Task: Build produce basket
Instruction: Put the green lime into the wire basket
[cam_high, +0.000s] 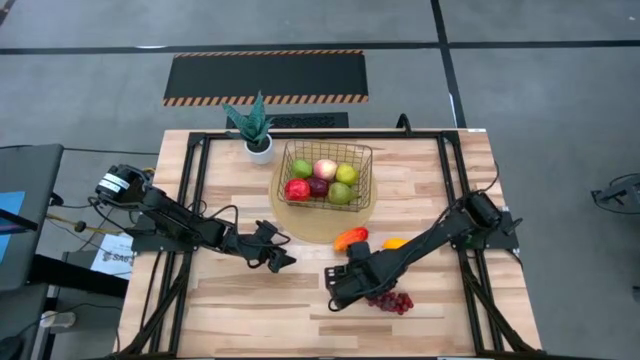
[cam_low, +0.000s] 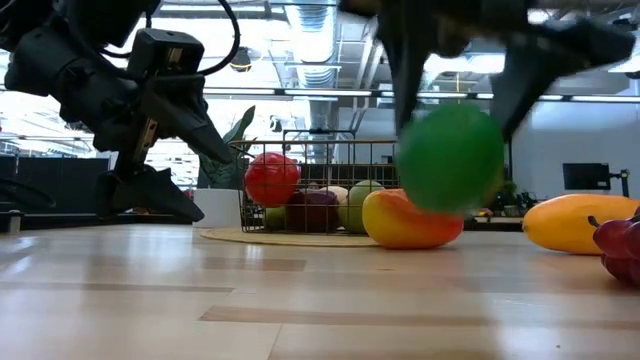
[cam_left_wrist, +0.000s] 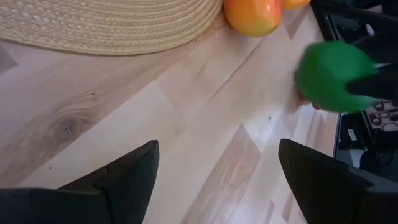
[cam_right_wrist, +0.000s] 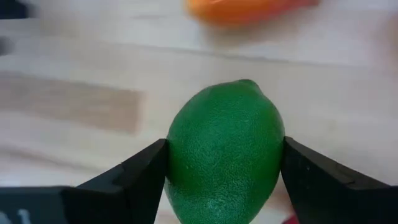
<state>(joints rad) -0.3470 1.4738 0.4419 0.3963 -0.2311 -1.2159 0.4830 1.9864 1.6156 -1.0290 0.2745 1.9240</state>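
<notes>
Pale wooden planks make up the desk (cam_high: 230, 300), and from my overhead feed the gold wire basket (cam_high: 326, 176) sits at about twelve o'clock on a round woven mat (cam_high: 290, 222), with a red apple (cam_high: 297, 189), peach (cam_high: 325, 168), dark red fruit (cam_high: 318, 186) and green fruits inside. A potted plant (cam_high: 256, 128) stands just beside it at ten o'clock. My right gripper (cam_right_wrist: 224, 163) has its fingers clamped on the green lime (cam_right_wrist: 225, 149), which hangs clear of the desk near six o'clock. Close by lie the orange-red mango (cam_high: 350, 238), a yellow-orange fruit (cam_high: 394, 243) and purple grapes (cam_high: 392, 300). My left gripper (cam_high: 277, 249) waits at eight o'clock, fingers spread wide and holding nothing.
</notes>
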